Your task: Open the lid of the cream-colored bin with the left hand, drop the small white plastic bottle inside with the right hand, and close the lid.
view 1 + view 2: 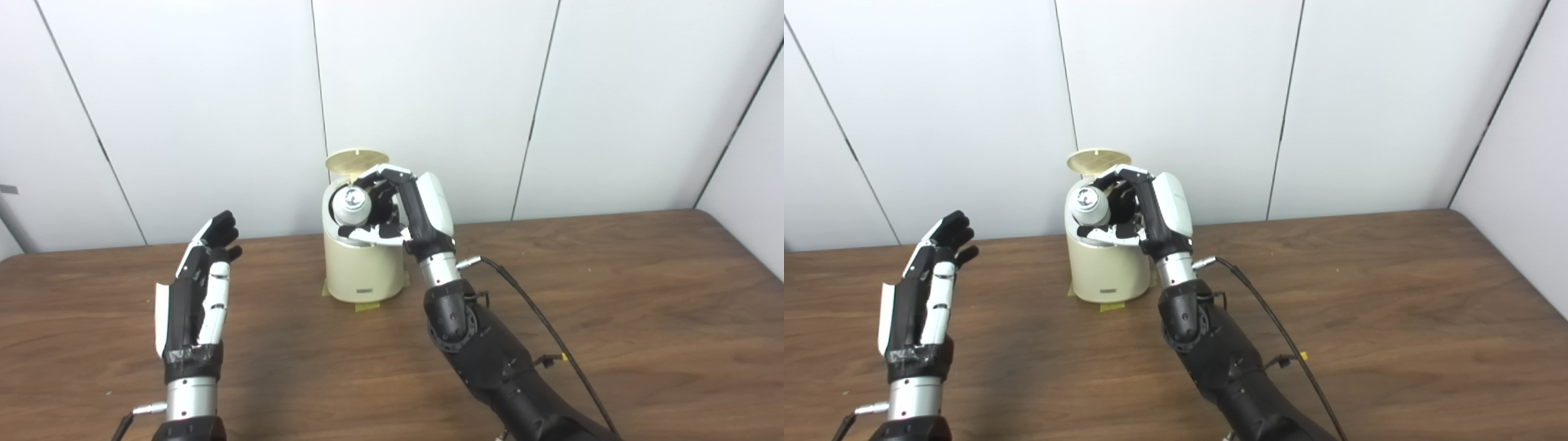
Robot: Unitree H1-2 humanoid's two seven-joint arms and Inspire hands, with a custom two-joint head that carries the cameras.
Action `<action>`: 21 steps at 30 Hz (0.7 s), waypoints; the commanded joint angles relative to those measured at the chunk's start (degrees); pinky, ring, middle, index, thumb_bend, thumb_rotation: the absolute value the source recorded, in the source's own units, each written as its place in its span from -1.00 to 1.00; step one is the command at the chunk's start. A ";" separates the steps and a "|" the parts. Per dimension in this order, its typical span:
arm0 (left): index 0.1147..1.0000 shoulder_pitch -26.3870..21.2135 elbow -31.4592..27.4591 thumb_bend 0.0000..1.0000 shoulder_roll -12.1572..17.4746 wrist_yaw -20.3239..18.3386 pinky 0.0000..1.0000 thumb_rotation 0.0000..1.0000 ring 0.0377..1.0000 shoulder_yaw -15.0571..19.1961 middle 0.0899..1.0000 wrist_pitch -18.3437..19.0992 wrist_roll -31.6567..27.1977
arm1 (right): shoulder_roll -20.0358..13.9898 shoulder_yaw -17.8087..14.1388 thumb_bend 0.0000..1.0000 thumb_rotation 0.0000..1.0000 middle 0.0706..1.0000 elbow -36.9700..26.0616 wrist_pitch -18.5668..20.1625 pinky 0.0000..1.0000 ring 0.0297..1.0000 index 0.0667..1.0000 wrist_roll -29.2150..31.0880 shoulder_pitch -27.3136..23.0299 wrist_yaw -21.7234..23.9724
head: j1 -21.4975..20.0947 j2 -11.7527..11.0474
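on the left side of the wooden table [612,294], the left hand [199,294] stands raised above the surface with its palm turned inward and its fingers close together and partly curled, holding nothing and touching nothing. bare table lies all around it, out to the near edge and back to the white panelled wall [184,92]. between it and the cream-colored bin [358,269] there is an open strip of wood. the bin sits toward the back of the table, close to the wall, with bits of yellow tape [366,306] at its base. its lid [357,159] is tipped up and back, so the mouth is open. the right hand [401,205] reaches over the bin's mouth from the right, fingers curled around the small white plastic bottle [351,205], which it holds at the opening, just above the rim. a black cable [539,318] trails from the right wrist along the arm. right of that arm the table runs wide and bare to its far right edge.
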 commanded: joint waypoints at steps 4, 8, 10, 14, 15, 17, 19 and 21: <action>0.69 -1.55 -2.17 -0.49 -0.17 0.15 0.67 0.44 0.74 -0.25 0.74 -1.37 0.22 | -0.16 -0.33 -0.01 -1.00 0.04 -1.42 0.20 -0.26 -0.10 -0.19 -0.21 -2.89 -0.71 | -0.04 0.06; 0.69 -1.56 -1.99 -0.48 0.00 -0.07 0.67 0.43 0.74 -0.28 0.74 -1.73 0.01 | -0.38 -0.56 -0.01 -1.00 0.06 -1.62 0.39 -0.27 -0.12 -0.18 0.60 -2.49 0.34 | -0.10 0.11; 0.70 -1.53 -1.98 -0.47 0.10 -0.19 0.67 0.45 0.75 -0.29 0.75 -1.72 -0.04 | -0.33 -0.84 -0.01 -1.00 0.06 -1.77 0.46 -0.28 -0.12 -0.17 1.50 -2.31 1.20 | -0.10 0.11; 0.70 -1.55 -1.80 -0.47 0.20 -0.22 0.68 0.46 0.75 -0.23 0.75 -1.99 0.17 | -0.27 -1.01 -0.01 -1.00 0.06 -2.07 -0.58 -0.33 -0.11 -0.11 2.73 -2.03 1.86 | -0.15 0.11; 0.70 -1.56 -1.81 -0.47 0.22 -0.21 0.67 0.46 0.75 -0.23 0.75 -1.92 0.26 | -0.34 -0.89 -0.01 -1.00 0.04 -2.19 -0.83 -0.30 -0.10 -0.10 2.62 -1.99 1.78 | -0.15 0.11; 0.71 -1.61 -1.73 -0.48 0.26 -0.32 0.68 0.46 0.76 -0.27 0.76 -1.92 0.08 | -0.45 -0.77 -0.01 -1.00 0.04 -2.18 -1.11 -0.30 -0.09 -0.10 2.40 -2.00 1.59 | -0.11 0.09; 0.71 -1.63 -1.67 -0.46 0.25 -0.32 0.68 0.46 0.76 -0.26 0.76 -1.97 0.05 | -0.58 -0.59 0.01 -1.00 0.03 -2.23 -1.27 -0.24 -0.10 -0.11 2.01 -2.05 1.33 | -0.18 0.07; 0.70 -1.61 -1.75 -0.45 0.21 -0.28 0.68 0.45 0.76 -0.26 0.75 -1.86 0.14 | -0.60 -0.50 0.04 -1.00 0.01 -2.67 -0.83 -0.16 -0.04 -0.14 1.72 -1.94 1.46 | -0.17 0.10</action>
